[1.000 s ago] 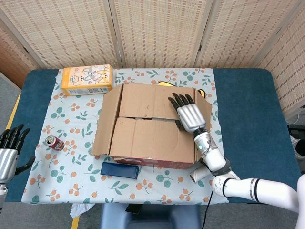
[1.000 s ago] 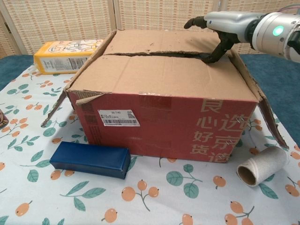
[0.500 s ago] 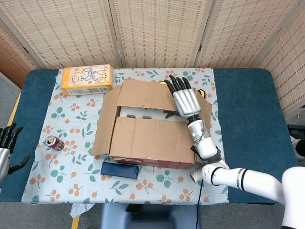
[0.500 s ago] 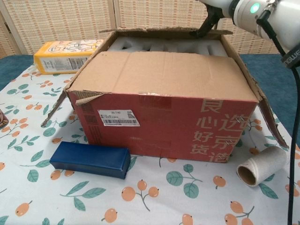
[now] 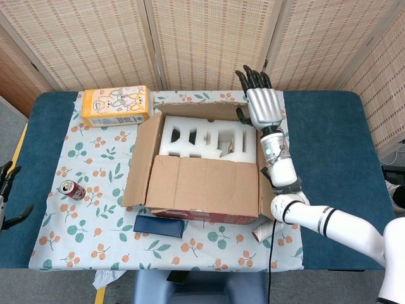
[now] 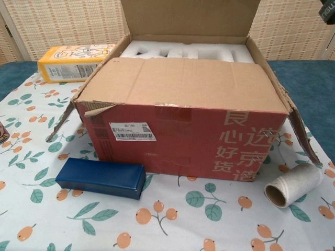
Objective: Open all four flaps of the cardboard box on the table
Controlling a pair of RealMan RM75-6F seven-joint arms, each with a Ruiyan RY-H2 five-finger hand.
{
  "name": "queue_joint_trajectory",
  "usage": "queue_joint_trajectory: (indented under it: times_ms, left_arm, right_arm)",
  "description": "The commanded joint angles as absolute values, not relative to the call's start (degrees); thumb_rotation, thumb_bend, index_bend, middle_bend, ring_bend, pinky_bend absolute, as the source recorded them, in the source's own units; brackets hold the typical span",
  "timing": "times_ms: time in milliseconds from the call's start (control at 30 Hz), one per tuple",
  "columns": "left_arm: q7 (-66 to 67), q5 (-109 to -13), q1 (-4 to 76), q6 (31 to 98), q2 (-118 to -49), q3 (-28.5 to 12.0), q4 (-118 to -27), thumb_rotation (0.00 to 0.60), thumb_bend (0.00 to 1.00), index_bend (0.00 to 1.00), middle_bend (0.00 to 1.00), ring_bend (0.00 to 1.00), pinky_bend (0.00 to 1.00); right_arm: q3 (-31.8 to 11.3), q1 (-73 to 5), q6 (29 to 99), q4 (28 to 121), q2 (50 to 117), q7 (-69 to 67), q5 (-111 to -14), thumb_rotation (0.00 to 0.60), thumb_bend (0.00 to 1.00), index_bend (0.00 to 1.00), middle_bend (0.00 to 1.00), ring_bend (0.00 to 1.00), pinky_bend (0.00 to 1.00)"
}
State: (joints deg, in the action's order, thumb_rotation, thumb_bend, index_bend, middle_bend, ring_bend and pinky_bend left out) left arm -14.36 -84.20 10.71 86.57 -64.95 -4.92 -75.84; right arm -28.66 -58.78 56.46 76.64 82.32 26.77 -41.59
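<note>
Blue case point(image 6: 100, 179): lies by the table's near edge, just in front of the box.
Cardboard tube point(image 6: 293, 185): on its side off the box's near right corner.
Cardboard box point(image 5: 202, 183): mid-table; near flap closed, side flaps splayed outward.
Far flap point(image 6: 191, 17): upright, white foam point(image 5: 207, 140) exposed below.
Right hand point(image 5: 261, 103): at the far flap's right end, fingers straight and apart, thumb hooked on the flap's edge.
Left hand point(image 5: 6, 183): off the table's left edge, mostly out of frame; fingers' state cannot be told.

I see a woven-reed folding screen point(image 5: 209, 41) behind my table point(image 5: 329, 145), which wears blue cloth under a fruit-printed cover point(image 5: 101, 164), grey floor point(image 5: 9, 123) at left.
</note>
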Motion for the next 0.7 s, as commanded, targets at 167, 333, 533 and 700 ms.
queue_joint_trajectory:
  times_ms: [167,333,533,700]
  left_arm:
    - [-17.0,-81.6,11.0,83.9,-64.8,-6.2,-73.8,0.600,0.35,0.00,0.00,0.00,0.00]
    - [-18.0,-79.3,11.9,80.3,-65.0,-7.1,-71.7,0.600,0.35,0.00,0.00,0.00,0.00]
    - [-18.9,-78.6,12.1,79.1,-65.2,-7.6,-70.7,0.600,0.35,0.00,0.00,0.00,0.00]
    - [-19.5,-79.3,12.2,79.1,-65.6,-7.5,-69.9,0.600,0.35,0.00,0.00,0.00,0.00]
  right_arm:
    - [-31.2,-65.7,45.8,56.7,85.8,21.5,-38.8,0.600,0.45,0.00,0.00,0.00,0.00]
    - [-31.2,-71.6,35.2,35.3,92.9,15.4,-39.8,0.600,0.45,0.00,0.00,0.00,0.00]
    - [-31.2,-71.1,26.9,29.6,94.8,1.6,-44.8,0.600,0.45,0.00,0.00,0.00,0.00]
    - [-32.3,-61.5,21.8,53.8,81.7,-7.1,-45.9,0.600,0.45,0.00,0.00,0.00,0.00]
